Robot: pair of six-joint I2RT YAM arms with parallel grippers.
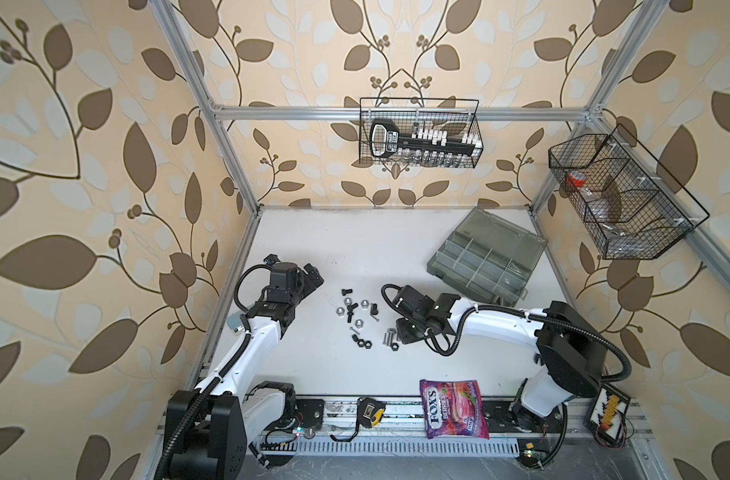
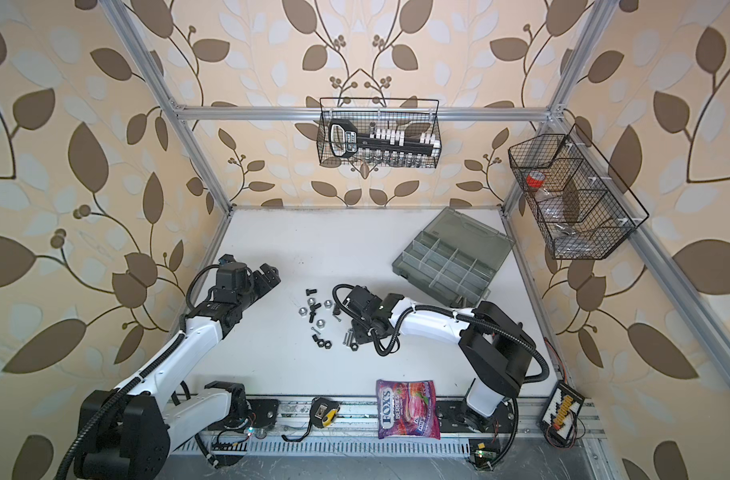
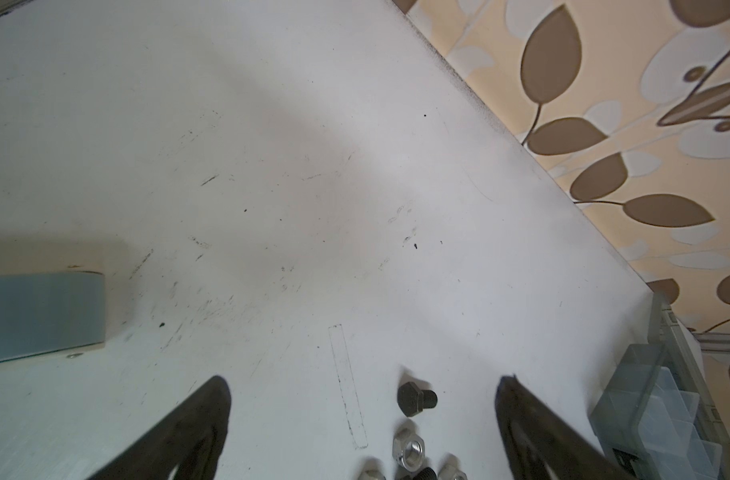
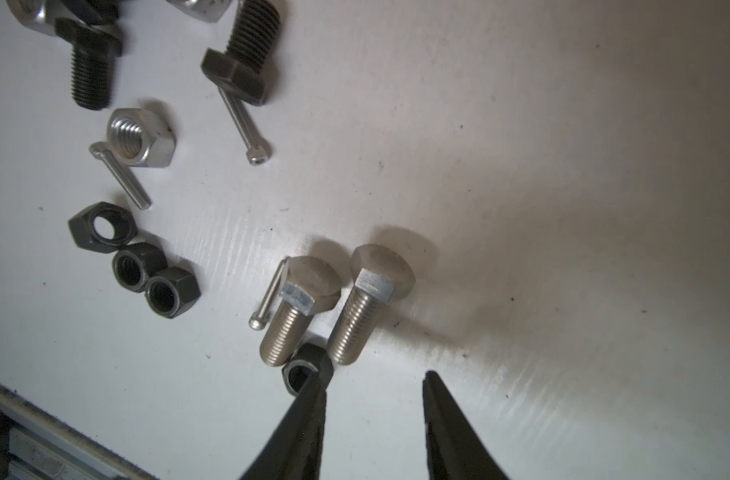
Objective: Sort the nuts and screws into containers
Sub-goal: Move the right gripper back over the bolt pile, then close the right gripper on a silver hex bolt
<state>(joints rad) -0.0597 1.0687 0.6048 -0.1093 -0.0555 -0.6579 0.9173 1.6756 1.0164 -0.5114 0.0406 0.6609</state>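
On the white table [image 1: 313, 249], between the two arms: we log a loose scatter of screws and nuts [image 1: 358, 322], none of them gripped.
Target (our judgement): one of the pair of silver hex bolts [image 4: 298, 307] lying side by side, namely the bolt nearer the jaw gap [image 4: 365, 303].
Right gripper [image 4: 373, 384]: low over the table, jaws partly apart with a narrow gap and nothing between them.
Key relation: the target lies just ahead of the gap, threaded end toward the fingertips and head away. Its long axis runs roughly along the fingers, so we judge the jaws would close across the shank.
Obstacle: a black nut [image 4: 303, 370] sits at one fingertip, by the other bolt's threaded end. We cannot tell whether the finger touches it or only overlaps it.
Neighbour: a thin screw [image 4: 267, 297] lies against that other bolt's head.
Left gripper [image 3: 363, 386]: jaws wide, empty. A black hex bolt [image 3: 417, 401] and a silver nut [image 3: 409, 449] lie within its spread.
Nearer arm: right, both to the silver bolts and to the organizer box [image 1: 485, 259].
Box: lid open, at the far right, well apart from the scatter. We see nothing in its compartments.
Next (our judgement): a short advance, then a pinch on the shank.
Risk: the black nut gets dragged along.
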